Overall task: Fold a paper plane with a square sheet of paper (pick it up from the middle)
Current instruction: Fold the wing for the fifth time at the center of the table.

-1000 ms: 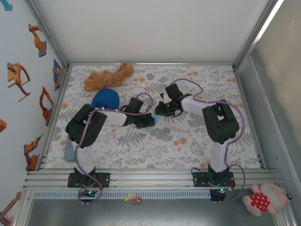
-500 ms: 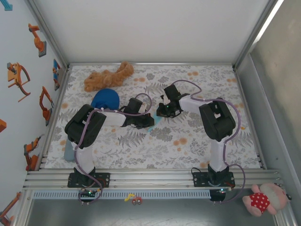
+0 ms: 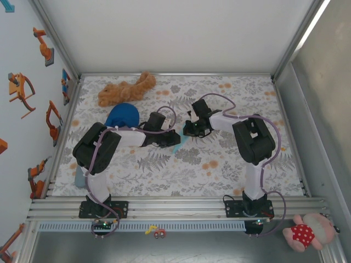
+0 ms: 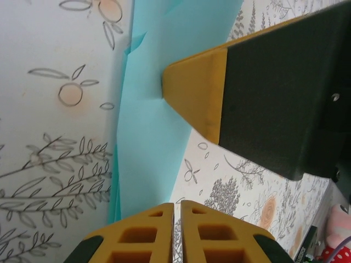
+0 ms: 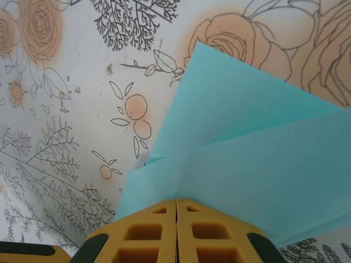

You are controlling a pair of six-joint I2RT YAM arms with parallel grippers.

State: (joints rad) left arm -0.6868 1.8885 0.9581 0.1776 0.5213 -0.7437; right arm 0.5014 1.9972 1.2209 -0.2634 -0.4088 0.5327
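At mid table (image 3: 230, 164), the square sheet of paper (image 5: 247, 142) is found partly folded, layers overlapped. Left claw (image 4: 176, 219) and right claw (image 5: 176, 211) are each pressed together at its edge. Creasing is judged in hand; next, pressing along the fold is needed.

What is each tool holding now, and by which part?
Neither holds the folded cyan paper. The right tool presses on it with closed fingers; the left tool is empty, just above one long edge.
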